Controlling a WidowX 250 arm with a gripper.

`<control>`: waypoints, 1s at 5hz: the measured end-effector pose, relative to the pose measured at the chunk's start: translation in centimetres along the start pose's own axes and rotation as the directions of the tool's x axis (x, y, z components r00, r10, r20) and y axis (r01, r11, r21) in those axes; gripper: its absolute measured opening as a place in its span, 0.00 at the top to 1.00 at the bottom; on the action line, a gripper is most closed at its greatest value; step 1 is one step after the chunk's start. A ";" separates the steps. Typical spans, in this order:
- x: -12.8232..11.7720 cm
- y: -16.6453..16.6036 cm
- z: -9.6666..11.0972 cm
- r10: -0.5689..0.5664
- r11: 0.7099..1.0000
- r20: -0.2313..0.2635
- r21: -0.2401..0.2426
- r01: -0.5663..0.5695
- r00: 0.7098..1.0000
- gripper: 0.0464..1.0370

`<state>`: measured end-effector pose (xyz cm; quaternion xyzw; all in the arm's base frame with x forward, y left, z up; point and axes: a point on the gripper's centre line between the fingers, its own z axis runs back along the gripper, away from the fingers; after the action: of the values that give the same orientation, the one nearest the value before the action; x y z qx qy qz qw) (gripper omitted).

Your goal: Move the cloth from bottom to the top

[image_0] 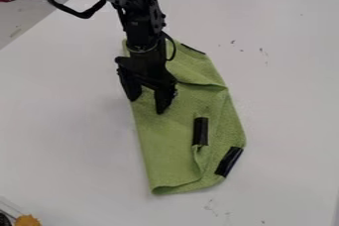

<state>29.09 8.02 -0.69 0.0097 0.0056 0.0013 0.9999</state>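
White bench (66, 121), my claw (147, 102) spread over the mid-bench cloth (165, 150).
By the lower left edge, an orange tuft (27, 220) beside a dark round thing (5, 219), too cut off to call a container; rightward, the green cloth looks light, soft and limp, so I'd pinch its raised fold (198, 163) below the inner black strip (200, 131), which may be slicker.
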 end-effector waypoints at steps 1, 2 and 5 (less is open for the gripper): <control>-0.4 0.2 0.5 0.001 1.000 -0.014 0.013 -0.001 1.000 0.04; -2.0 0.4 1.1 0.022 0.999 -0.065 0.029 -0.020 0.998 0.04; 0.9 -0.2 7.4 0.104 0.993 0.015 0.061 -0.105 0.994 0.04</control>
<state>30.07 7.72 6.73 0.0410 -0.0007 0.0532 0.9977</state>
